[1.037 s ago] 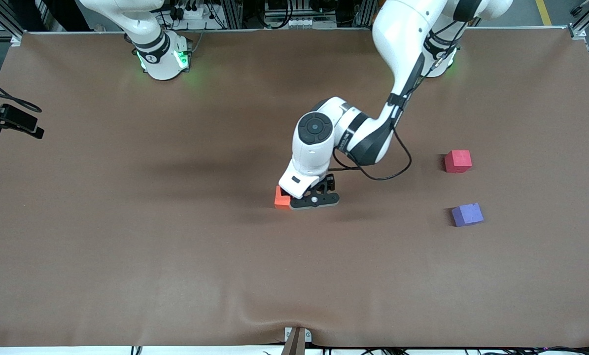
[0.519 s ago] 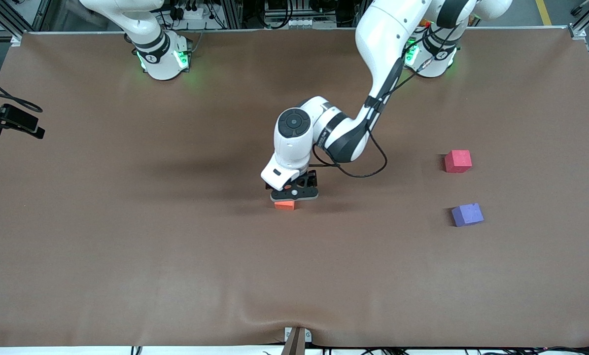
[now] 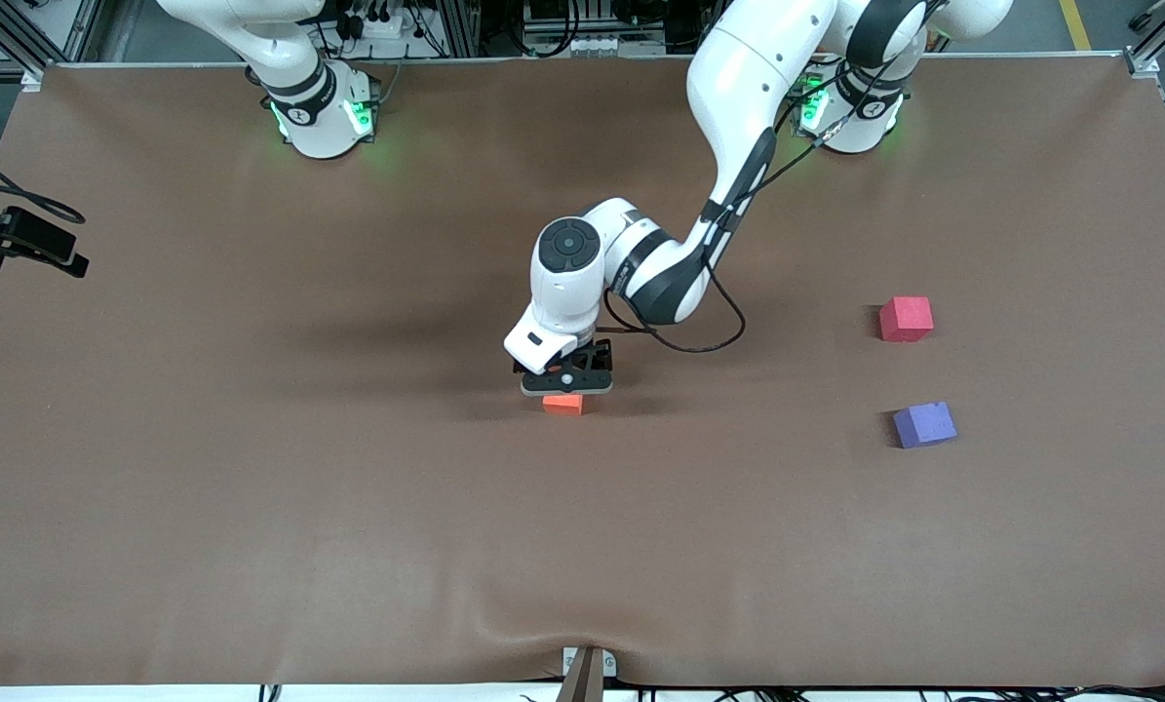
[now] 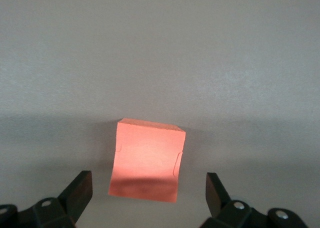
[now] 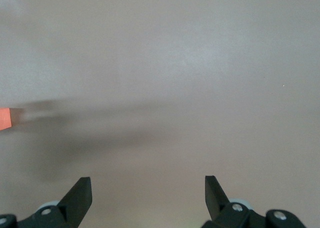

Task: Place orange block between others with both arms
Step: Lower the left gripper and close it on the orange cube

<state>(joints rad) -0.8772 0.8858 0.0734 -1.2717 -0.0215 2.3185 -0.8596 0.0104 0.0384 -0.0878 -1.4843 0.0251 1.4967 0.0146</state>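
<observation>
The orange block (image 3: 563, 405) (image 4: 147, 160) lies on the brown table near the middle. My left gripper (image 3: 566, 384) (image 4: 148, 178) hangs just above it, open, one finger (image 4: 80, 188) standing off each side without touching it. The others sit toward the left arm's end of the table: a pinkish-red cube (image 3: 906, 319), and a purple-blue cube (image 3: 924, 424) nearer the front camera. My right gripper (image 5: 147, 180) is raised high at the front view's left edge; its wrist view shows it open over bare table, with a sliver of the orange block (image 5: 4, 119) at the frame's edge.
The right arm's base (image 3: 321, 109) and the left arm's base (image 3: 860, 107) stand along the table's back edge. My black right gripper (image 3: 19, 240) juts in at the right arm's end. The brown cloth (image 3: 251, 487) wrinkles by a bracket (image 3: 587, 669) at the front edge.
The left arm has swung toward the right arm's end, bringing its open gripper from beside the orange block to directly over it. The blocks have not moved.
</observation>
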